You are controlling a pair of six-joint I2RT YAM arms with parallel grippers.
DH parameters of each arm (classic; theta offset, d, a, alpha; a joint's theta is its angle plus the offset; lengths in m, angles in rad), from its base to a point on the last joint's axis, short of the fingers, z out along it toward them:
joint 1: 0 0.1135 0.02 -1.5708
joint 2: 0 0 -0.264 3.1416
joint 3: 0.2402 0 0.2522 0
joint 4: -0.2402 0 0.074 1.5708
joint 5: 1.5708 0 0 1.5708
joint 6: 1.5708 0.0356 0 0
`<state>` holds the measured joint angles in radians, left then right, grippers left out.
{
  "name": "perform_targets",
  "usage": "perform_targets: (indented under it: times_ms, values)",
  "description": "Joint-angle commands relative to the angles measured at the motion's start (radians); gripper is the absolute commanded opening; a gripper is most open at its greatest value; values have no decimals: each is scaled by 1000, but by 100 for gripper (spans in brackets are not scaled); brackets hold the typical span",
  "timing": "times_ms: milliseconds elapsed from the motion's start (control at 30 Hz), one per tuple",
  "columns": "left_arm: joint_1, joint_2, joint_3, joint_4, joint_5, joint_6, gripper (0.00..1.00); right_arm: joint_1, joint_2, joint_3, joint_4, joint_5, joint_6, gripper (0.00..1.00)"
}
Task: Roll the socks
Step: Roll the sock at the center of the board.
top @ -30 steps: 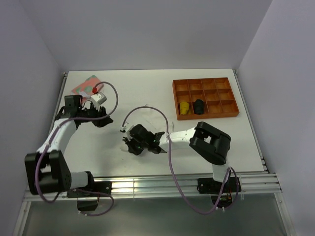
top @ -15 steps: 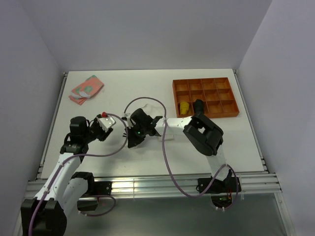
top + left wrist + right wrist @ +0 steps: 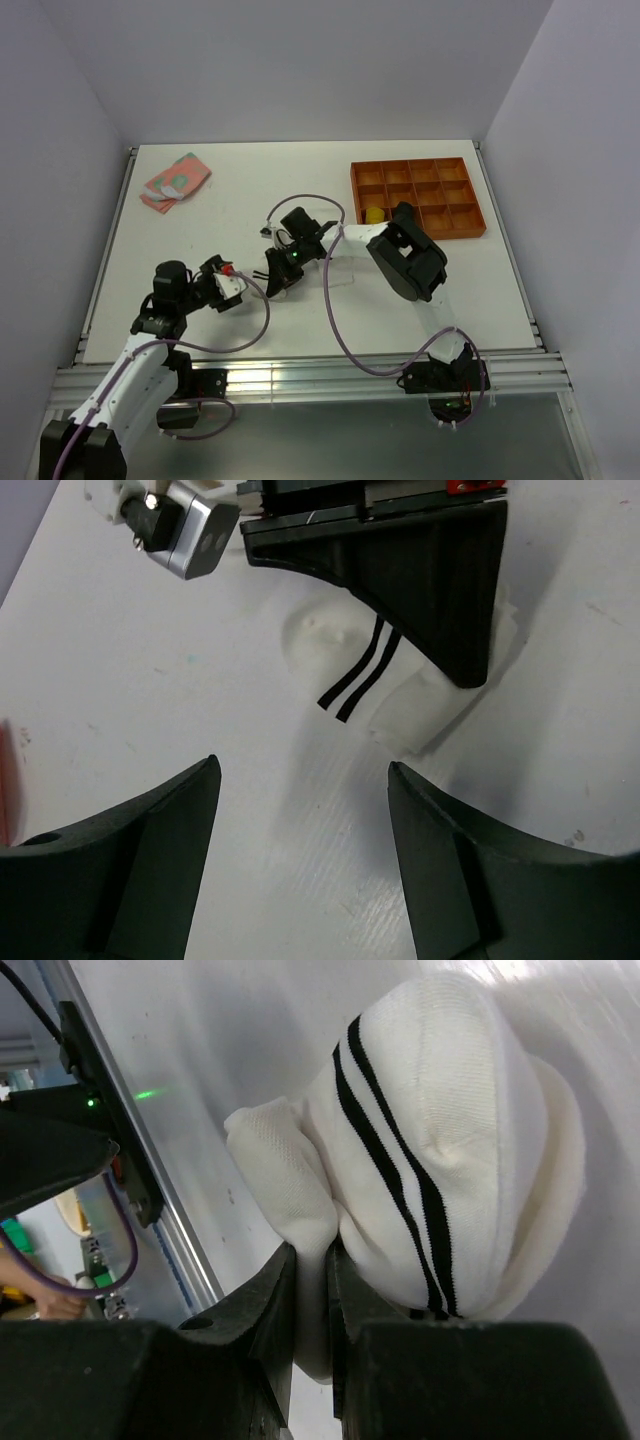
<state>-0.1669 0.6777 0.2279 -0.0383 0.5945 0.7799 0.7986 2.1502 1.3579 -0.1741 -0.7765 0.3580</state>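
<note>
Black fingers of the right gripper (image 3: 310,1260) pinch a fold of the bundled white striped sock (image 3: 440,1140) at mid-table (image 3: 300,180). At its 8 o'clock, the left gripper (image 3: 300,780) stands spread and empty, facing the sock. An orange tray (image 3: 418,236) sits at 2 o'clock.

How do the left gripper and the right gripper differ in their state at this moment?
The left gripper stands wide open; the right gripper is nearly closed. The left gripper holds nothing; the right gripper pinches a fold of the striped sock. Both are black, and both are close to that sock.
</note>
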Motion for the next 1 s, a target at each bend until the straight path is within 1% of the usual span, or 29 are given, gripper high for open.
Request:
perform_targets:
  times_ms: [0, 67, 100, 200, 467, 633, 733, 867, 967]
  values:
    - [-42, 11, -16, 106, 48, 29, 73, -21, 45, 24, -99, -10, -30, 8]
    - [-72, 29, -38, 158, 24, 12, 73, -27, 56, 29, -100, -20, -27, 8]
    - [-109, 31, -47, 181, -13, -8, 73, -29, 59, 29, -100, -20, -25, 9]
    - [-173, 31, -71, 242, -39, -36, 73, -32, 65, 24, -97, -23, -18, 8]
    - [-212, 42, -183, 434, -73, -70, 73, -44, 66, -2, -70, -38, 4, 8]
    - [-223, 69, -211, 488, -39, -64, 72, -42, 77, -2, -68, -40, 16, 8]
    - [-241, 88, -203, 453, -22, -22, 71, -44, 83, 1, -76, -41, 13, 8]
    - [-255, 150, -156, 374, 11, 34, 69, -47, 92, 10, -76, -76, 15, 8]
    - [-276, 192, -128, 324, -1, 77, 68, -48, 88, 14, -82, -96, 13, 8]
